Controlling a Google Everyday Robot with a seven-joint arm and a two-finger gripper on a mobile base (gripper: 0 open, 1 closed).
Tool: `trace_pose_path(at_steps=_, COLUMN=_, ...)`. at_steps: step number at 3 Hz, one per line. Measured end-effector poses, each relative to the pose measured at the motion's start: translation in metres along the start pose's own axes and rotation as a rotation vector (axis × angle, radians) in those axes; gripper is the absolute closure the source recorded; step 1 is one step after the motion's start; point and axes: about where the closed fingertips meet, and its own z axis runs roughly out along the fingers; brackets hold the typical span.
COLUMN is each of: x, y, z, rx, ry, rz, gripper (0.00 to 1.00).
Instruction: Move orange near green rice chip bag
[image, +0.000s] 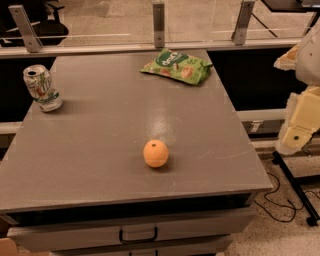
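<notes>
The orange sits on the grey table top, a little in front of the middle. The green rice chip bag lies flat at the table's far edge, right of centre, well apart from the orange. My gripper shows as cream-coloured parts at the right edge of the camera view. It hangs beyond the table's right side, away from both objects and holding nothing that I can see.
A white-and-green soda can stands tilted near the table's far left edge. Drawers with a dark handle sit under the front edge. A railing with metal posts runs behind the table. Cables and a black stand leg lie on the floor at right.
</notes>
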Motion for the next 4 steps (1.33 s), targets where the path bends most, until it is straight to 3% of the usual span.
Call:
trace_pose_path(at_steps=1, x=0.0, y=0.0, z=0.0, rx=0.0, ry=0.0, rz=0.0, gripper=0.0)
trace_pose_path(at_steps=2, x=-0.008, y=0.002, z=0.007, rx=-0.021, ry=-0.057, rz=0.002, gripper=0.0)
trace_pose_path(at_steps=4, x=-0.102, y=0.035, z=0.073, rx=-0.15, ry=-0.351, rz=-0.123, gripper=0.0)
